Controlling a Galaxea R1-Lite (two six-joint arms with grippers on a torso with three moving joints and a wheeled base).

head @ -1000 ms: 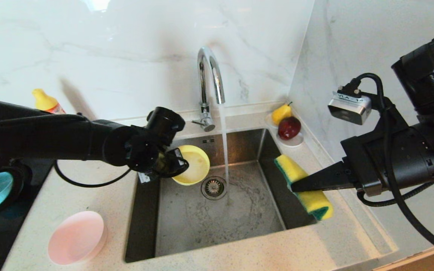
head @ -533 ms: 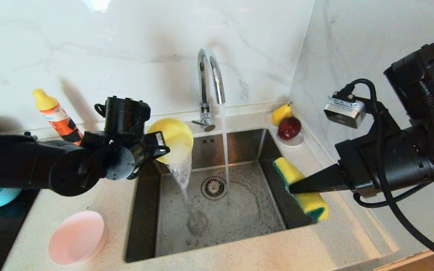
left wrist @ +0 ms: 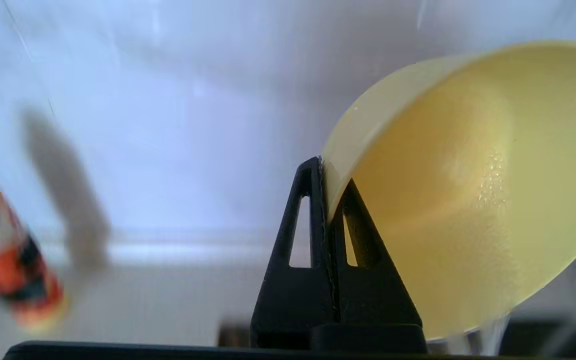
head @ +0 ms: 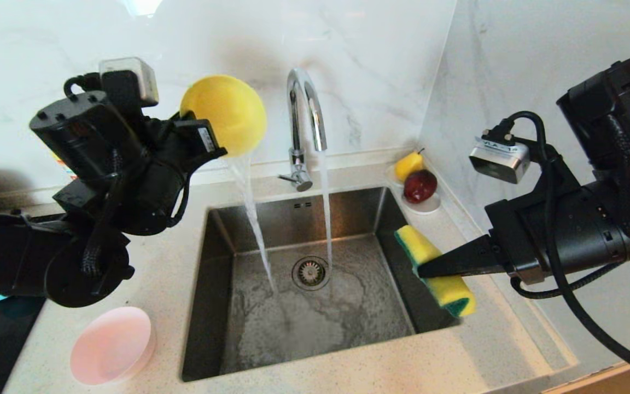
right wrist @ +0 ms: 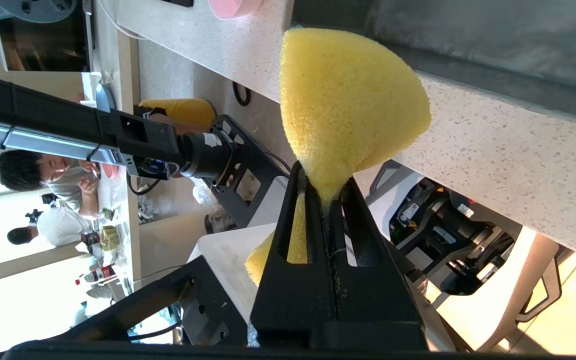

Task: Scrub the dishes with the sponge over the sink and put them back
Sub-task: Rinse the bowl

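Yellow bowl (head: 226, 113) is up high at the back left of the sink (head: 304, 312), tipped up on its side so its inside faces us, and water is streaming off its lower edge into the basin — that tilt looks chosen to drain it. The left gripper (head: 205, 139) has its fingers pinched tight on the bowl's rim; the left wrist view shows the thin wall squeezed between the two black tips, with droplets on the inside. Holding it above the basin keeps the runoff off the counter.

Over on the right, the right gripper (head: 430, 269) is clamped hard across the middle of the sponge (head: 436, 271), squashing it into a waist, yellow foam bulging either side. It hangs at the sink's right edge, well apart from the bowl.

The faucet (head: 305, 117) is running into the basin near the drain. The pink bowl (head: 111, 345) sits on the counter front-left; a sliver of blue at the far left is probably the blue bowl, though it's mostly hidden.
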